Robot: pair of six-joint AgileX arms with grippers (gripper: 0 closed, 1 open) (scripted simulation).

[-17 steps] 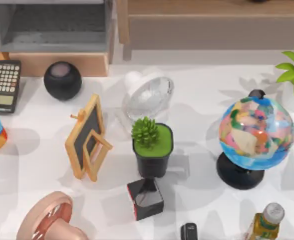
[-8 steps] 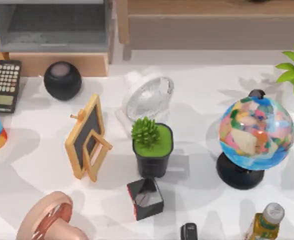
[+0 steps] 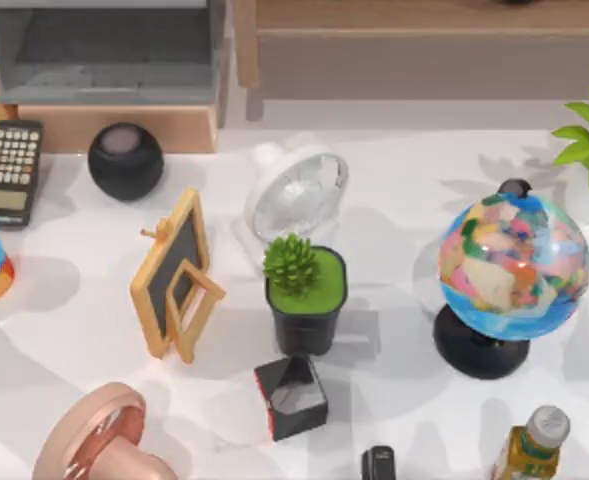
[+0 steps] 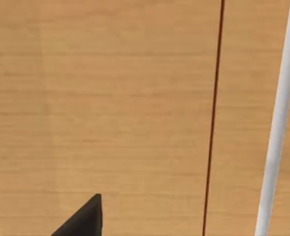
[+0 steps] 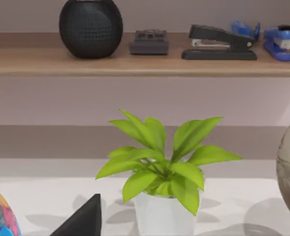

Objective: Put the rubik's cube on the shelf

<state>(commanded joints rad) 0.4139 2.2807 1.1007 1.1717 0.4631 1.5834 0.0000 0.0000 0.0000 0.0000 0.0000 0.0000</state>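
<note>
search step judged in hand; rubik's cube not located on tabletop (image 3: 64, 310); shelf (image 5: 145, 64) faced by right wrist; pincer states cannot be told; next: cube must be found.

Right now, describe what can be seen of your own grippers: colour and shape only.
Little can be seen. In the left wrist view, the left gripper appears as a plain matte black wedge with a pointed tip and straight edges, against light wood. In the right wrist view, the right gripper looks the same: a black angular wedge, with no markings, cables or labels visible on either.
</note>
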